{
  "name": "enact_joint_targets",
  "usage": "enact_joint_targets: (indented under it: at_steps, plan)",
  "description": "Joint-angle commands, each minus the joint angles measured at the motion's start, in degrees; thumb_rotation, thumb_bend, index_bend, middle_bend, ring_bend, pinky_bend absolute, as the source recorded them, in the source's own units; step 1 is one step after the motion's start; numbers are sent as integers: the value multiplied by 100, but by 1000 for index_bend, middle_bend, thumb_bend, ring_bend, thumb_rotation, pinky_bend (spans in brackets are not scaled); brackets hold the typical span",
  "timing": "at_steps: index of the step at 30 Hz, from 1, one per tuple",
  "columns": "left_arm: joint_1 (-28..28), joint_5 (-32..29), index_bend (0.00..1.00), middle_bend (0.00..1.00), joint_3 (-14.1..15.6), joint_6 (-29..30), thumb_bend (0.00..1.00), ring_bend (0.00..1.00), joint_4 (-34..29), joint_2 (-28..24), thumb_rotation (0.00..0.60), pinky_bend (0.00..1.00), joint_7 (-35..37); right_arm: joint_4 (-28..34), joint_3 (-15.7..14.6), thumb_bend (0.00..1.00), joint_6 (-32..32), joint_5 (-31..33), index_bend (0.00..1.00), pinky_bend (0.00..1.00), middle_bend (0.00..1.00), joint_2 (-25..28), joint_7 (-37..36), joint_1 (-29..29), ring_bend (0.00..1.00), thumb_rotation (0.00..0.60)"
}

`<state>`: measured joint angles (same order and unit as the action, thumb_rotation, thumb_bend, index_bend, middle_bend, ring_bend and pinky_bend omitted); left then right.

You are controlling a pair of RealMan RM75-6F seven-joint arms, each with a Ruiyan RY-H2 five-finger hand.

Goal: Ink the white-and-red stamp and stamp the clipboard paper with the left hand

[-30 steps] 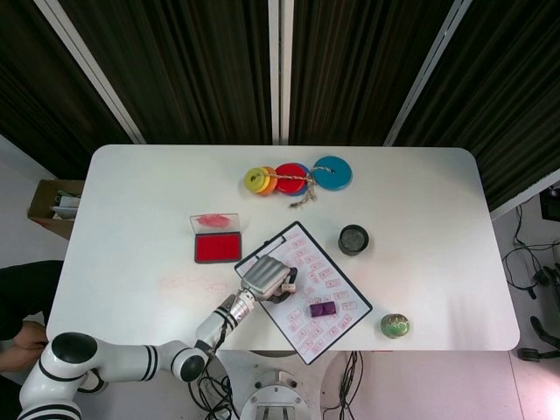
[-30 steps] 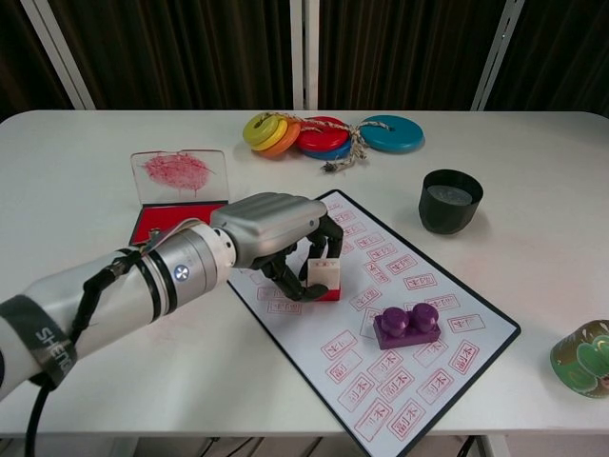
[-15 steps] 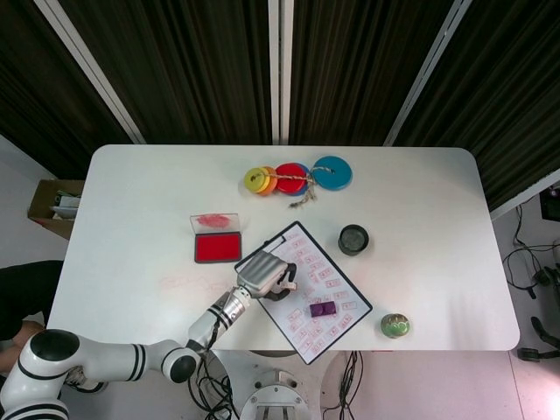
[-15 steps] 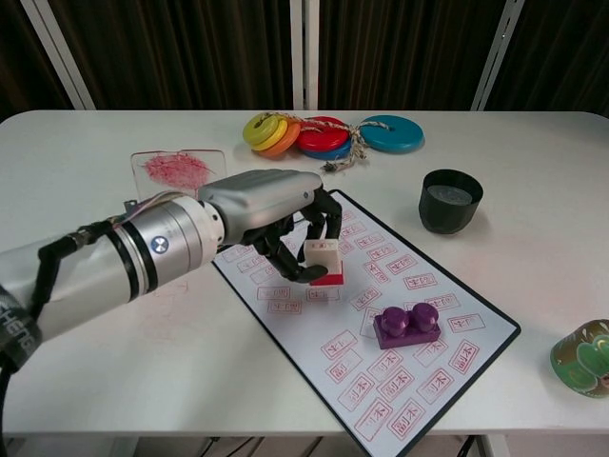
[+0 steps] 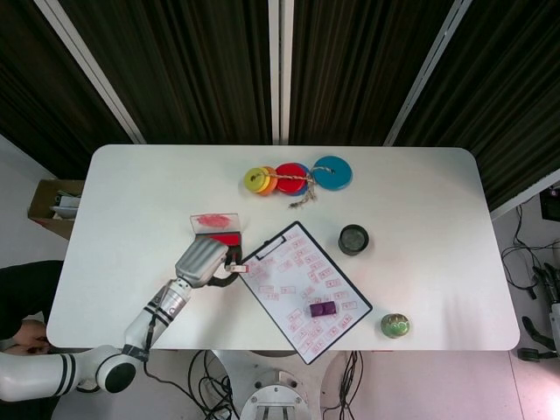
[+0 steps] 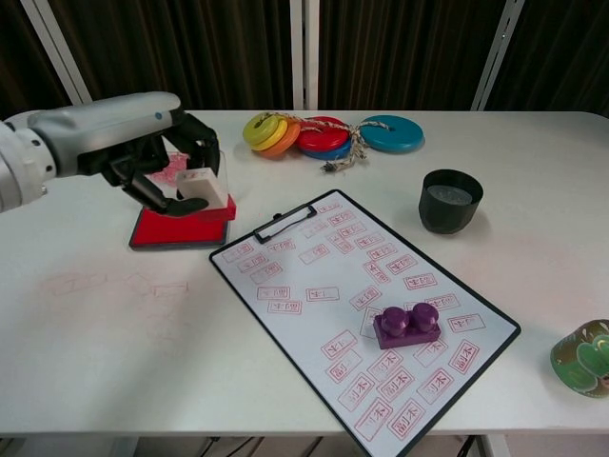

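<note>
The left hand (image 6: pixel 143 152) reaches in from the table's left side, fingers curled down around the white-and-red stamp (image 6: pixel 202 188), which it pinches well above the table, between the red ink pad (image 6: pixel 176 228) and the clipboard. The stamp is a pale block, its red base barely visible against the pad (it is not touching the ink). Half a second ago the hand held the stamp over the clipboard paper (image 6: pixel 324 286); it has since swung left, leaving the paper, covered in red imprints, with only a purple brick (image 6: pixel 407 325) resting near its front edge. The right hand is only partly in sight, beyond the table's right side.
</note>
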<state>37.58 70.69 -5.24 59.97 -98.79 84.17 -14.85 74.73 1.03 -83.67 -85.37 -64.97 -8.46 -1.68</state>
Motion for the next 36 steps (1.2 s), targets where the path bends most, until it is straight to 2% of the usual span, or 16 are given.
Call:
enact_joint_targets:
  at_steps: [1,6,15,21,26,36]
  plan:
    - [-319,296,602,625,307,224,475,1000,249,-181,600,1000,431,20,-13,222,36,-22,0,0,0,-31,55,29,0,600]
    - [-688,646,602,625,632,406,475,1000,765,-170,600,1000,1158,44,-39,223,75,-73,0,0,0,-83,153,72,0,600]
    - [-934,1065,596,619,839,465,473,1000,1441,107,600,1000,1771,90,-57,223,75,-76,0,0,0,-67,237,79,0,600]
    - [-1038,1337,580,602,866,646,453,1000,1954,405,600,1000,1757,126,-56,223,46,-72,0,0,0,-36,259,70,0,600]
    - [-1085,1344,567,590,889,553,447,1000,2285,557,600,1000,1693,175,-69,223,51,-88,0,0,0,-7,282,78,0,600]
    - [-1146,1395,542,566,870,491,429,1000,2525,651,600,1000,1632,189,-78,223,60,-87,0,0,0,-10,309,86,0,600]
